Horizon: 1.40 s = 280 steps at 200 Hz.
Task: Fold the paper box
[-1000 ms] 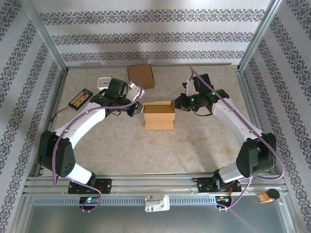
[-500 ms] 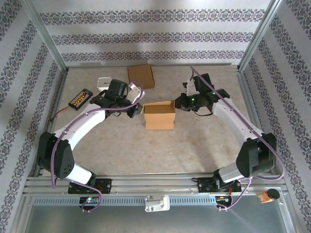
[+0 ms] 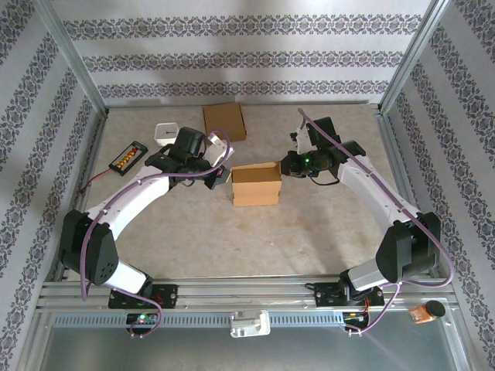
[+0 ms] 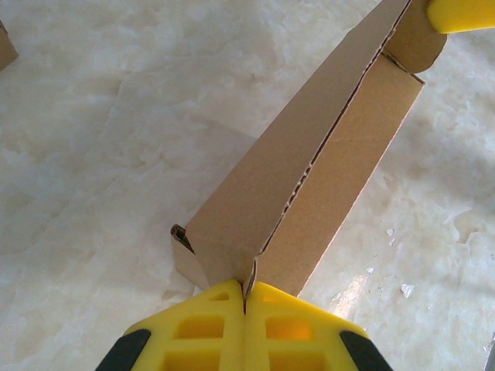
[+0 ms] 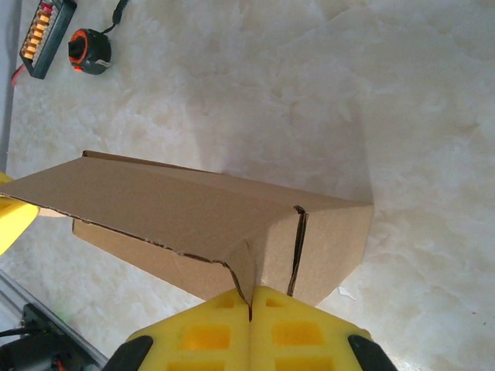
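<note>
The brown paper box [image 3: 255, 185] stands mid-table between my two arms. My left gripper [image 3: 225, 176] is at its left end, shut on a thin cardboard edge at the box's corner [image 4: 246, 290]. In the left wrist view the box [image 4: 309, 170] runs away from the yellow fingers [image 4: 209, 325]. My right gripper [image 3: 283, 164] is at the right end, pinching a folded flap corner [image 5: 250, 297]. Seen from the right wrist, the top panel of the box [image 5: 193, 216] slopes over the body, with a slit beside the pinch.
A flat piece of brown cardboard [image 3: 224, 121] lies at the back. A white holder [image 3: 166, 133] and a black device with orange buttons [image 3: 128, 157] sit at the back left. A small black and orange tape measure [image 5: 89, 48] lies near that device.
The left gripper has barely moved, and nor has its end of the box. The box's top flap lies over the body much as it did a second ago. Both grips have held.
</note>
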Each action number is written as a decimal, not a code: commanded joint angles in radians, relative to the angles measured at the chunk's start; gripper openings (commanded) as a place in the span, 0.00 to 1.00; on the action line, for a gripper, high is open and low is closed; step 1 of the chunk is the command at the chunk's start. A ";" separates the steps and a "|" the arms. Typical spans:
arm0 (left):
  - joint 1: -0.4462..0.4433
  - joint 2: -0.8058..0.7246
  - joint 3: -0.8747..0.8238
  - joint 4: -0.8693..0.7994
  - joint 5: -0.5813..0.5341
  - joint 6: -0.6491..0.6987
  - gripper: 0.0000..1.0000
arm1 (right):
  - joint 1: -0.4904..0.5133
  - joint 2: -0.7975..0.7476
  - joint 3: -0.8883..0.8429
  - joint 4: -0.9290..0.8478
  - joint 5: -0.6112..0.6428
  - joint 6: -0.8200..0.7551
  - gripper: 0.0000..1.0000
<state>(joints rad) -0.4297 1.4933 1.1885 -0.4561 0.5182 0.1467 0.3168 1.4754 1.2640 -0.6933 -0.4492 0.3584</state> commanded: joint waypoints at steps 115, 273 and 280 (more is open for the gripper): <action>-0.008 -0.010 0.015 0.034 0.005 -0.190 0.03 | 0.056 0.014 0.007 -0.076 0.118 -0.069 0.05; 0.022 0.063 0.137 -0.022 0.036 -0.611 0.03 | 0.104 0.008 0.017 -0.071 0.175 -0.122 0.03; 0.023 0.069 0.143 -0.029 0.039 -0.619 0.03 | 0.104 0.008 0.018 -0.072 0.175 -0.122 0.03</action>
<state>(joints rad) -0.4168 1.5444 1.2823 -0.4675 0.5194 -0.4007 0.4038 1.4731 1.2743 -0.7074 -0.2771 0.2546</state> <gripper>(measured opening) 0.040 0.047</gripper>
